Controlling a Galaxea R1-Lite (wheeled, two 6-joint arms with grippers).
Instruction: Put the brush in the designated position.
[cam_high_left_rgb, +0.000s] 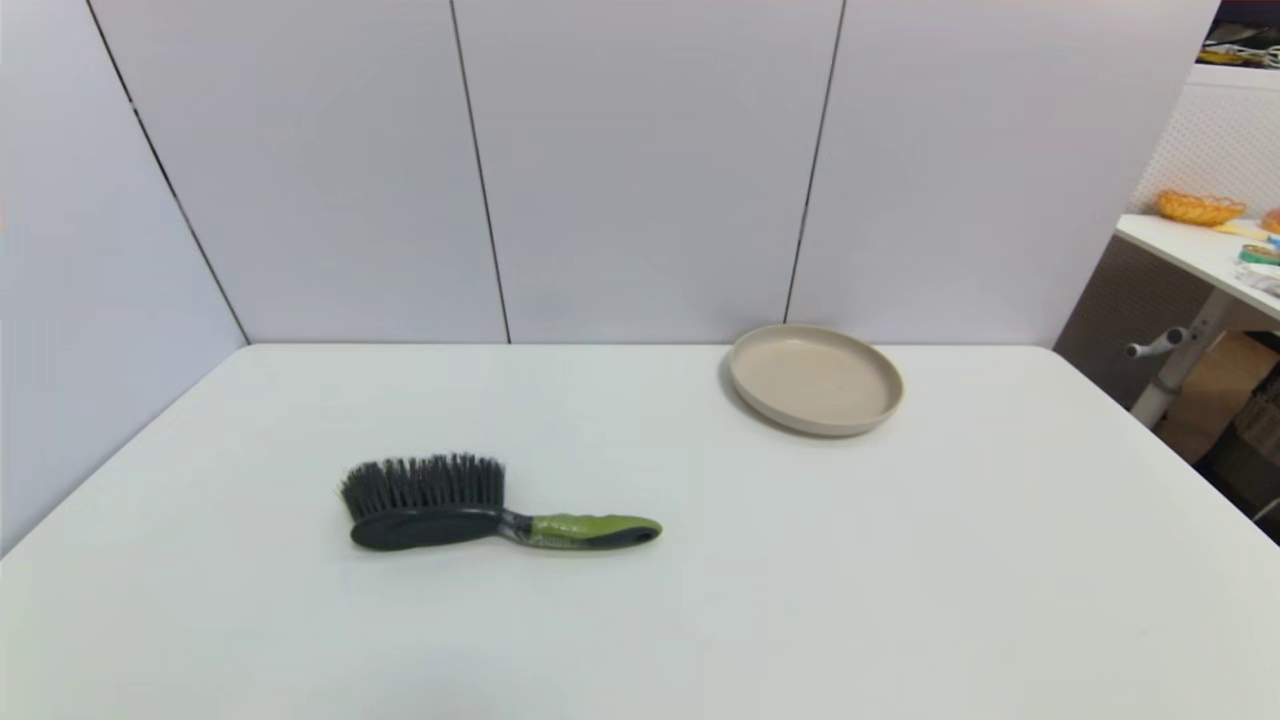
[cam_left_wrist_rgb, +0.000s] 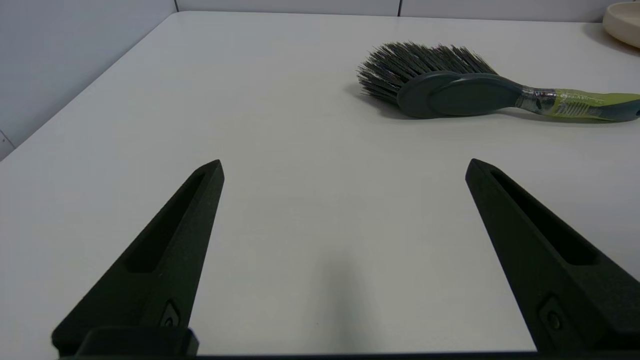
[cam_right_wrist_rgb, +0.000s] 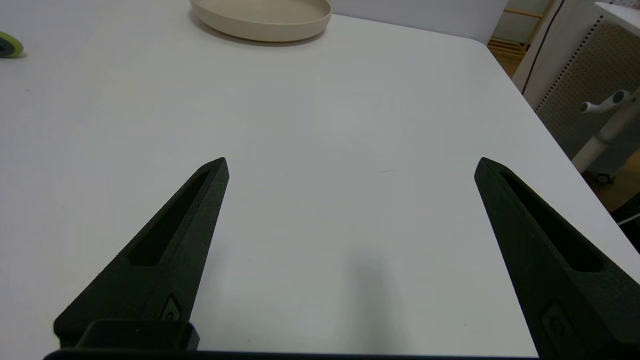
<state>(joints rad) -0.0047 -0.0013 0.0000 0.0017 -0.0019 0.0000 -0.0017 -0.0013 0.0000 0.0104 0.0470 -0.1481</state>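
Note:
The brush (cam_high_left_rgb: 470, 510) lies on its side on the white table (cam_high_left_rgb: 900, 560), left of centre, dark bristles pointing toward the back wall and olive-green handle pointing right. In the left wrist view the brush (cam_left_wrist_rgb: 465, 87) lies well ahead of my left gripper (cam_left_wrist_rgb: 345, 167), which is open with nothing between its fingers. My right gripper (cam_right_wrist_rgb: 352, 165) is also open and empty over bare tabletop; only the green tip of the brush handle (cam_right_wrist_rgb: 9, 45) shows in its view. Neither arm appears in the head view. The designated position has no mark of its own.
A beige plate (cam_high_left_rgb: 815, 378) sits empty at the back of the table, right of centre, also seen as the plate (cam_right_wrist_rgb: 262, 17) ahead of the right gripper. Grey wall panels stand behind the table. Another table with a basket (cam_high_left_rgb: 1198, 207) stands off to the right.

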